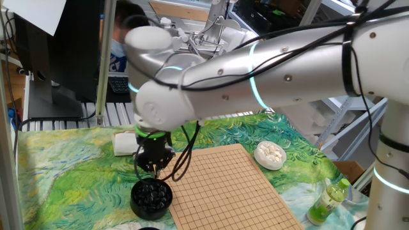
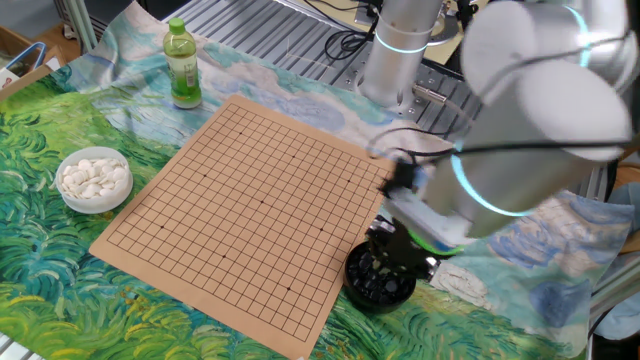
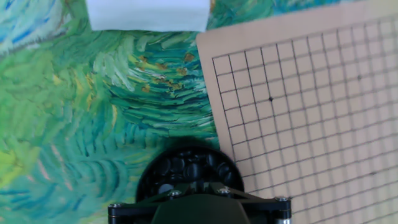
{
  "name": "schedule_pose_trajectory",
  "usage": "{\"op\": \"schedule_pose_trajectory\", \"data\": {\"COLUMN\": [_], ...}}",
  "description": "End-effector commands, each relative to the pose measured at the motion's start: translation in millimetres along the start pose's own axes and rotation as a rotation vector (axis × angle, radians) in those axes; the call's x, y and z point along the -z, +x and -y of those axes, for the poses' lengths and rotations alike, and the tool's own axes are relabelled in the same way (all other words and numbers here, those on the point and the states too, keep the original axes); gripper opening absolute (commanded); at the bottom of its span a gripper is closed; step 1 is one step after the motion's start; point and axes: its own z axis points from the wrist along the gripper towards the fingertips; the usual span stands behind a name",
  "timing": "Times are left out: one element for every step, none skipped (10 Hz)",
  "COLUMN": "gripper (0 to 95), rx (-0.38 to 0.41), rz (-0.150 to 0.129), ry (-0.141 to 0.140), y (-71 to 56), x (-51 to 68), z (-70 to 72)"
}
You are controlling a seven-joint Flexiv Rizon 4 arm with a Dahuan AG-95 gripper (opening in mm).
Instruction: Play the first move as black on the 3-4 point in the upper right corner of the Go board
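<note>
Black two-finger gripper [image 1: 152, 168], fingers pressed together (any stone between them is hidden), poised over round black bowl of glossy black stones [image 1: 151, 195] beside tan gridded Go board [image 1: 230, 188].

From the hand view, the claw's black housing [image 3: 199, 208] covers the near half of the round black bowl of glossy black stones [image 3: 186, 171], and its fingertips cannot be seen. In the other fixed view the big silver arm [image 2: 540, 110] is blurred and hides part of that bowl. The white rectangular block [image 3: 148, 14] is cut off by the top edge. The tan wooden Go board [image 1: 223, 185] runs off the bottom edge in one fixed view.
</note>
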Motion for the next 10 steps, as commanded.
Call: {"op": "schedule_pose_trajectory", "data": {"gripper": [0.0, 0.0, 0.0, 0.0, 0.0, 0.0, 0.0, 0.0, 0.0, 0.0], "rx": [0.0, -0.002, 0.004, 0.008, 0.01, 0.01, 0.017, 0.024, 0.028, 0.032], "rz": [0.005, 0.009, 0.017, 0.024, 0.026, 0.03, 0.039, 0.048, 0.059, 0.066], "ry": [-0.012, -0.027, -0.038, -0.042, -0.042, -0.044, -0.048, -0.052, -0.053, -0.052], "y": [-0.3, -0.5, -0.7, -1.4, -2.2, -3.4, -5.9, -8.7, -11.5, -14.6], "x": [-0.1, -0.6, -1.4, -2.5, -3.2, -2.9, 0.0, 5.0, 10.7, 16.1], "z": [1.8, 3.6, 5.9, 9.0, 11.8, 16.6, 23.8, 29.6, 34.4, 40.0]}}
